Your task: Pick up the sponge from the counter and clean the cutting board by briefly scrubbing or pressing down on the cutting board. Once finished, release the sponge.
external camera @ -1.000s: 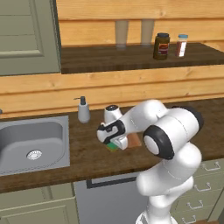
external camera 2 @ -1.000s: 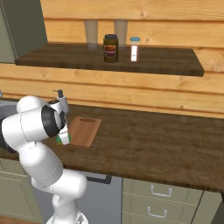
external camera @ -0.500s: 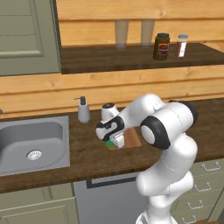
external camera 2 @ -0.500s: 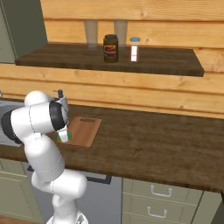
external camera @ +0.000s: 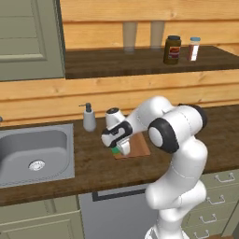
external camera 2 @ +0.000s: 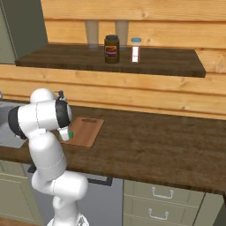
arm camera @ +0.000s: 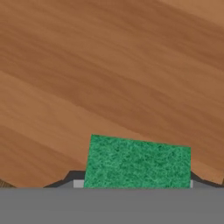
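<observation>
My gripper (external camera: 117, 146) hangs low over the near left corner of the reddish-brown cutting board (external camera: 139, 146), shut on the green sponge (external camera: 114, 150). In the right base view the sponge (external camera 2: 69, 133) peeks out beside the gripper (external camera 2: 65, 134) at the left edge of the cutting board (external camera 2: 84, 130). In the hand view the sponge (arm camera: 138, 162) sits between the dark fingertips (arm camera: 71, 177) of the gripper (arm camera: 133, 181), right at the surface of the cutting board (arm camera: 109, 74). The board lies on the dark wood counter (external camera: 93, 168).
A grey steel sink (external camera: 35, 151) is set into the counter at the left, with a soap dispenser (external camera: 88, 118) behind its corner. On the shelf above stand a dark jar (external camera: 172, 49) and a small bottle (external camera: 193, 48). Bare counter (external camera 2: 159, 141) stretches right of the board.
The arm's elbow has swung a little to the left, while the gripper stays over the board's near left corner with the sponge in it.
</observation>
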Available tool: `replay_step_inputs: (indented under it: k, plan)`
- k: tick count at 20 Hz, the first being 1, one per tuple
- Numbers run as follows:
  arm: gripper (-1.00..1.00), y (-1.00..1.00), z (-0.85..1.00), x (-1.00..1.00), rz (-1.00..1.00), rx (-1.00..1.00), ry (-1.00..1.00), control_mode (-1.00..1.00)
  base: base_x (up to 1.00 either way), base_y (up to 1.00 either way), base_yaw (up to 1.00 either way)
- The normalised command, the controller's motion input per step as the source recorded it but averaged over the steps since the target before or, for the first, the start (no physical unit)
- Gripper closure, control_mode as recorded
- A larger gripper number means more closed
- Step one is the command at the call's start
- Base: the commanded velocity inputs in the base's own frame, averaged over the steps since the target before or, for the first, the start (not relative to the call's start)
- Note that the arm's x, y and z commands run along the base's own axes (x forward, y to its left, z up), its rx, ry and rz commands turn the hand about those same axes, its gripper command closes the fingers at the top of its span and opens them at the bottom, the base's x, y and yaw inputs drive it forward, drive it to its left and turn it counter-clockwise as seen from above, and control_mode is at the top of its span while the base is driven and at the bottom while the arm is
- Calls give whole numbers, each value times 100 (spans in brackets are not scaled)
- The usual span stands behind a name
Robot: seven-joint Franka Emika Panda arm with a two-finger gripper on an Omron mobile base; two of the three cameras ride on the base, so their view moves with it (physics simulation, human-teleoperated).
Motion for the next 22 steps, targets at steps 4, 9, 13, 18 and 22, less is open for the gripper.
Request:
replay_step_inputs:
  k: [4, 9, 13, 18, 22]
  plan:
    - [100, -13, -1, 40, 0, 0, 0, -100, 0, 0, 0]
    - [100, -16, -26, 40, 0, 0, 0, -100, 0, 0, 0]
    - [100, -24, -35, 48, 0, 0, 0, -100, 0, 0, 0]
    - [100, -28, -24, 52, 0, 1, 0, -100, 0, 0, 0]
    - [100, -22, -31, 55, 0, 0, 0, -100, 0, 0, 0]
